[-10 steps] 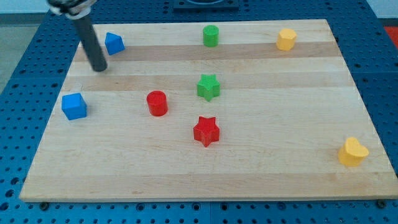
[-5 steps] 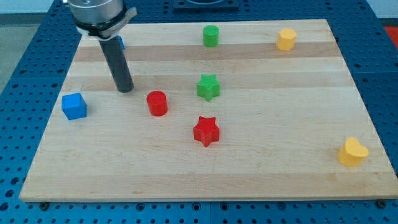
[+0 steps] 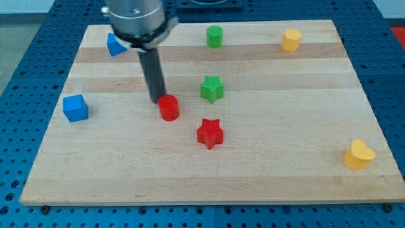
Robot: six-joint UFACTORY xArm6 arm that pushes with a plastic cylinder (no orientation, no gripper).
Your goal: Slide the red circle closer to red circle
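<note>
The red circle (image 3: 169, 107), a short red cylinder, stands on the wooden board (image 3: 266, 171) left of centre. My tip (image 3: 158, 99) is at the red circle's upper left edge, touching or nearly touching it. The dark rod rises from there toward the view's top. A red star (image 3: 209, 133) lies to the lower right of the red circle, a small gap away. No second red circle shows.
A green star (image 3: 212, 88) lies right of the rod. A green cylinder (image 3: 214, 36) and a yellow block (image 3: 291, 39) are at the top. A blue block (image 3: 115, 44) is top left, a blue cube (image 3: 75, 107) at left, a yellow heart (image 3: 359, 154) lower right.
My tip has moved right and down from the upper left to the red circle. The red circle has shifted a little to the right and down.
</note>
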